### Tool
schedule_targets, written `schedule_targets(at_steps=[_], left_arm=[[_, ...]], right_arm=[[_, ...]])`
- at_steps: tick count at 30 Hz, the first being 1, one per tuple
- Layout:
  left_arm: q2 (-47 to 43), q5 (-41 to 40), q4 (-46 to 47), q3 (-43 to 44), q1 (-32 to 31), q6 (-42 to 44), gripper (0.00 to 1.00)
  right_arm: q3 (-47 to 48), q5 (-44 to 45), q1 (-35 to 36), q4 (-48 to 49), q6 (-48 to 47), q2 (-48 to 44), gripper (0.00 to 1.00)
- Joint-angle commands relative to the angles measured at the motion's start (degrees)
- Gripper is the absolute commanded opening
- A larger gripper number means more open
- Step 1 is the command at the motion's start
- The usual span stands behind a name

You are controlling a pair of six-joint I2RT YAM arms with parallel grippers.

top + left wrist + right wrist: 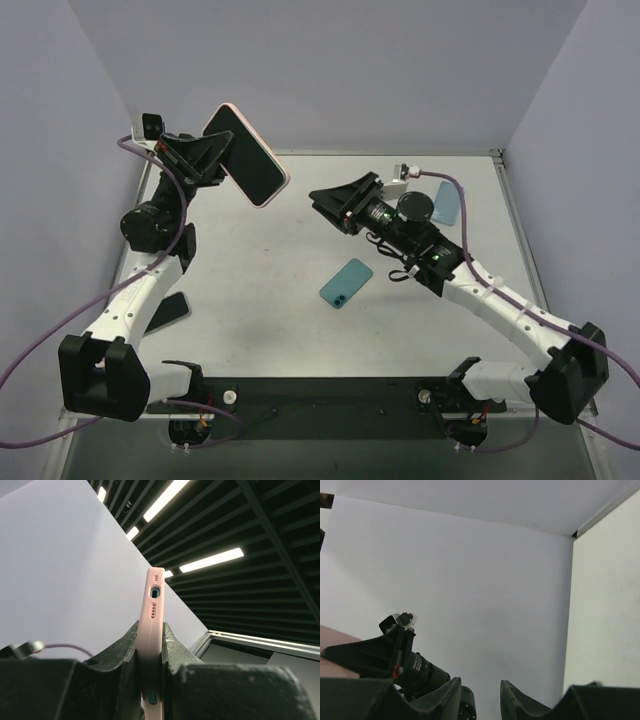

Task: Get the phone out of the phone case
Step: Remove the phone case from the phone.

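The phone, black screen in a pink case, is held up in the air at the back left. My left gripper is shut on its left side. In the left wrist view the pink case edge stands upright, clamped between the two fingers of my left gripper. My right gripper is open and empty, above the table to the right of the phone and apart from it. In the right wrist view my right gripper points at the left wall, with the left arm at the lower left.
A teal phone or case lies on the table in the middle. A light blue case lies at the back right beside the right arm. A dark phone lies by the left arm. Walls enclose the table.
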Motion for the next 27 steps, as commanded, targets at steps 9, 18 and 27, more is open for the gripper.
schedule_targets(at_steps=[9,18,27], left_arm=[[-1.63,9.24,-2.02,-2.65,0.09,7.59,0.0],[-0.22,11.62,-7.31,-4.23,-0.26,10.15,0.0],[-0.22,12.42,-10.82,-4.06,-0.61,12.61,0.0]], right_arm=[[24.8,9.83,2.89,-44.25,-38.32,-8.55,0.53],[31.05,12.21,8.35,-48.49,-44.22,-5.56,0.54],[30.97,13.0,9.58,-47.97,-44.66,-5.47,0.54]])
